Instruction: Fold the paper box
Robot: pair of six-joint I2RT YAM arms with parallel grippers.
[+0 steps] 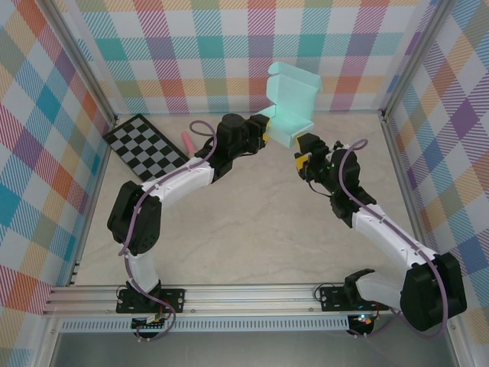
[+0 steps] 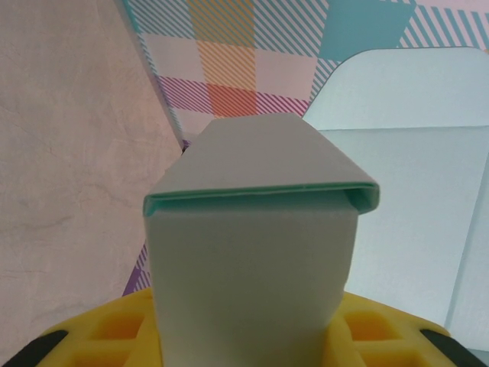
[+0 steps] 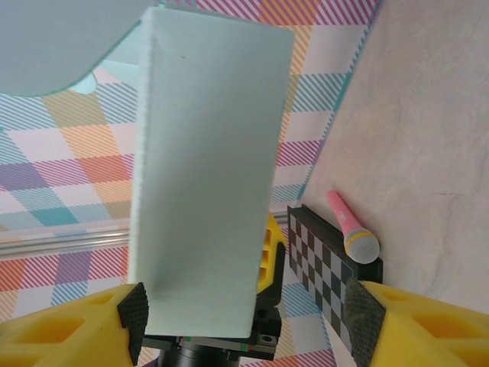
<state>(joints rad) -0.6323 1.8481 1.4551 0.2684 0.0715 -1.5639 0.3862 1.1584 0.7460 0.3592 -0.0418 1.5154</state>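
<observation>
The paper box (image 1: 290, 103) is pale mint card, partly folded, with its lid flap standing up near the back wall. It is lifted off the table. My left gripper (image 1: 265, 126) is shut on the box's left side. In the left wrist view a doubled-over wall of the paper box (image 2: 252, 267) sits between the yellow fingers (image 2: 114, 329). My right gripper (image 1: 304, 151) is at the box's lower right corner. In the right wrist view it is open wide (image 3: 248, 317), with a box wall (image 3: 206, 168) close to the left pad (image 3: 134, 317) and well apart from the right pad (image 3: 365, 321).
A black-and-white checkerboard (image 1: 147, 145) lies at the back left of the table, with a pink toy microphone (image 1: 185, 140) beside it. Both also appear behind the box in the right wrist view, the checkerboard (image 3: 321, 260) and the microphone (image 3: 353, 227). Plaid walls enclose the table.
</observation>
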